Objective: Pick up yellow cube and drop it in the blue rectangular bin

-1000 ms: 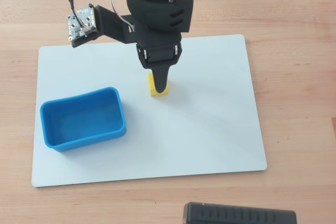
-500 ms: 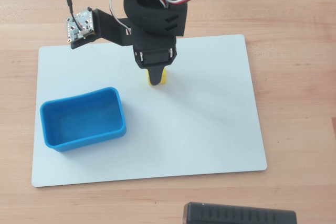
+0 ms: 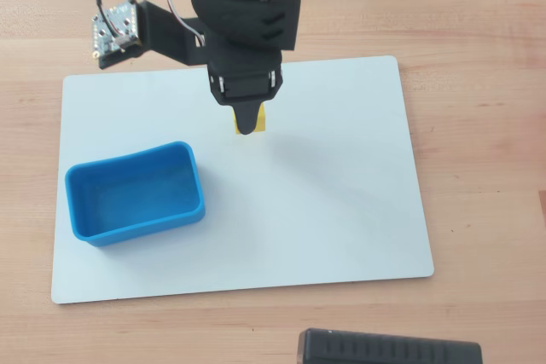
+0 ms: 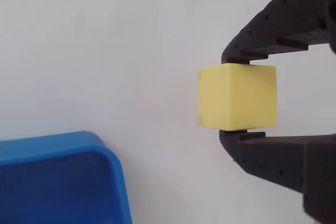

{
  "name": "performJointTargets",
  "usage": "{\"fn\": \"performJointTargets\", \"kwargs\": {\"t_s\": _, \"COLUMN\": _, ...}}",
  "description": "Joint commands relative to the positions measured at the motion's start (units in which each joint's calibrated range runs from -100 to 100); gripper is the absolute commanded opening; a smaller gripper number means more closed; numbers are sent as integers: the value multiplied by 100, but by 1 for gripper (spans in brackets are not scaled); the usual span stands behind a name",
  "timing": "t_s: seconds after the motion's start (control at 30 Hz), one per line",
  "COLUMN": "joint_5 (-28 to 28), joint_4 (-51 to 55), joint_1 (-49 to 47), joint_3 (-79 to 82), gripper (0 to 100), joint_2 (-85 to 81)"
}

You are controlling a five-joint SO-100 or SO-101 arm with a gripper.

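Yellow cube (image 4: 237, 96) clamped in hand (image 4: 237, 96); pickup apparently done. Left: carry to blue rectangular bin (image 3: 135, 193), near-left in overhead view, and release.

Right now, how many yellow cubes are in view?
1. The yellow cube sits between the gripper fingers above the white board, right of the blue rectangular bin in the overhead view. None seems hidden.

The overhead view looks straight down from well above, taking in the whole white rectangular board (image 3: 341, 202) on the light wooden table (image 3: 478, 125). The wrist view rides close behind the black two-finger gripper (image 4: 236, 98), apparently facing steeply downward. Both views share the small yellow cube (image 4: 236, 96), the board and the bright blue rectangular bin (image 3: 85, 202).
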Motion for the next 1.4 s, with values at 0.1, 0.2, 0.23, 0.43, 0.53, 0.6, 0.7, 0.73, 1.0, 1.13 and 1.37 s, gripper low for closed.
{"fn": "performJointTargets", "kwargs": {"t_s": 0.1, "joint_5": -103, "joint_4": 668, "joint_1": 142, "joint_3": -1951, "gripper": 0, "joint_2": -683}}
{"fn": "performJointTargets", "kwargs": {"t_s": 0.2, "joint_5": -112, "joint_4": 759, "joint_1": 142, "joint_3": -2269, "gripper": 0, "joint_2": -711}}
{"fn": "performJointTargets", "kwargs": {"t_s": 0.23, "joint_5": -117, "joint_4": 759, "joint_1": 168, "joint_3": -2360, "gripper": 0, "joint_2": -721}}
{"fn": "performJointTargets", "kwargs": {"t_s": 0.43, "joint_5": -117, "joint_4": 784, "joint_1": 382, "joint_3": -3114, "gripper": 0, "joint_2": -767}}
{"fn": "performJointTargets", "kwargs": {"t_s": 0.53, "joint_5": -117, "joint_4": 726, "joint_1": 511, "joint_3": -3287, "gripper": 0, "joint_2": -730}}
{"fn": "performJointTargets", "kwargs": {"t_s": 0.6, "joint_5": -117, "joint_4": 643, "joint_1": 640, "joint_3": -3305, "gripper": 0, "joint_2": -665}}
{"fn": "performJointTargets", "kwargs": {"t_s": 0.7, "joint_5": -117, "joint_4": 420, "joint_1": 905, "joint_3": -3251, "gripper": 0, "joint_2": -507}}
{"fn": "performJointTargets", "kwargs": {"t_s": 0.73, "joint_5": -117, "joint_4": 379, "joint_1": 1008, "joint_3": -3278, "gripper": 0, "joint_2": -414}}
{"fn": "performJointTargets", "kwargs": {"t_s": 1.0, "joint_5": -88, "joint_4": -116, "joint_1": 1652, "joint_3": -3305, "gripper": 0, "joint_2": 599}}
{"fn": "performJointTargets", "kwargs": {"t_s": 1.13, "joint_5": -137, "joint_4": -108, "joint_1": 1694, "joint_3": -3951, "gripper": 0, "joint_2": 1397}}
{"fn": "performJointTargets", "kwargs": {"t_s": 1.37, "joint_5": -156, "joint_4": -92, "joint_1": 1540, "joint_3": -4678, "gripper": 0, "joint_2": 1871}}
